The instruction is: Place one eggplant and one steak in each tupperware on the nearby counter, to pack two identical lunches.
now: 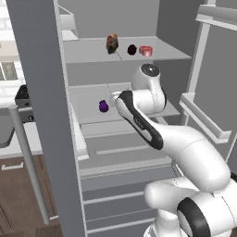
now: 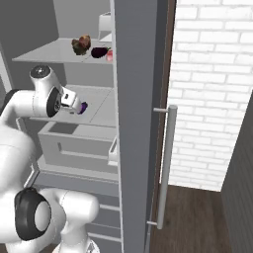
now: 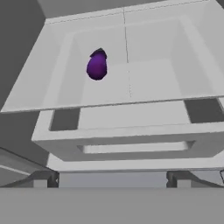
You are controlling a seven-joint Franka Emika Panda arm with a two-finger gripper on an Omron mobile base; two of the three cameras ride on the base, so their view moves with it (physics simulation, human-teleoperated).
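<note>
Jaws wide open w/ nothing in them, gripper (image 3: 111, 180) low in the hand view, purple eggplant (image 3: 96, 66) upper left on the fridge shelf (image 3: 144, 78), so go fwd and left, get a finger each side, squeeze slow.

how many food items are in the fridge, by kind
eggplant: 2 — bright purple eggplant on the middle shelf, dark eggplant on the upper shelf
steak: 2 — brown steak and pink-red steak, both on the upper shelf
total: 4
</note>
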